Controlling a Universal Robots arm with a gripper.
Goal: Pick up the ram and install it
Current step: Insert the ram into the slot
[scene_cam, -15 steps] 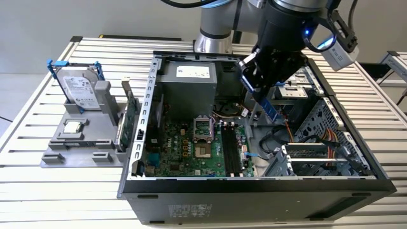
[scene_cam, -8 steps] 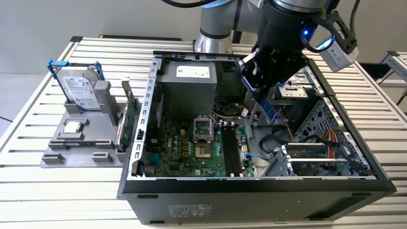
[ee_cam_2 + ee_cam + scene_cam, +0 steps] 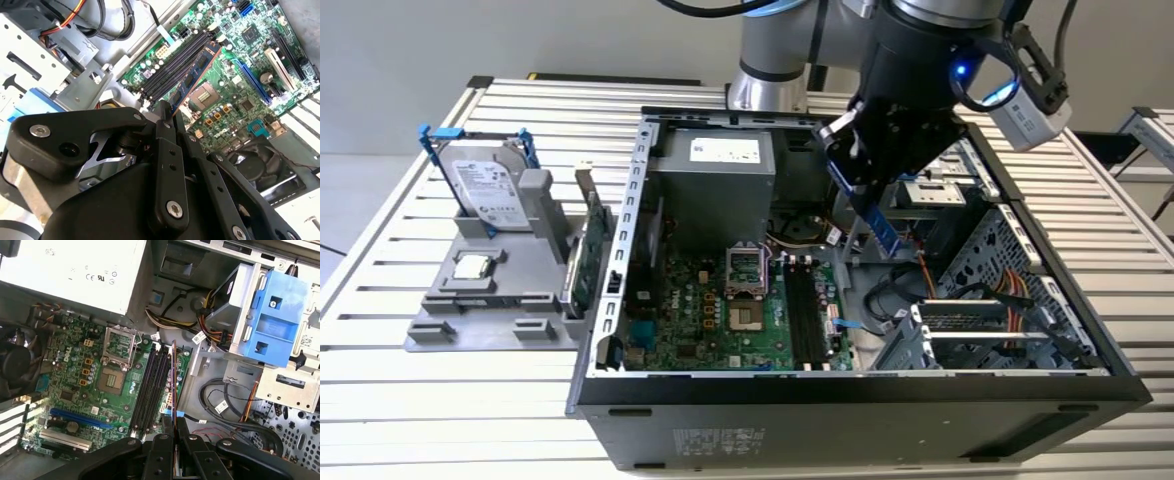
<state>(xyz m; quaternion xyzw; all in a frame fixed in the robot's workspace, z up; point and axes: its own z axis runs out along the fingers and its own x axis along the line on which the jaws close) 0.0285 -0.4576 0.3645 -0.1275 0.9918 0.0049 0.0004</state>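
Slatted metal tabletop (image 3: 400, 380) carries an open computer case (image 3: 854, 400). Inside it, the pincer (image 3: 870, 195) is clamped on the ram (image 3: 887, 232), which hangs on edge above the memory slots (image 3: 807, 315), not yet seated.

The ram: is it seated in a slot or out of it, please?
Out. The gripper holds the ram upright above the motherboard, clear of the slots.

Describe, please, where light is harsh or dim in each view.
First wrist view: the power supply glares near white, the fan sits in shadow. Second wrist view: the ram is well lit. Exterior view: a blue light glows on the arm.
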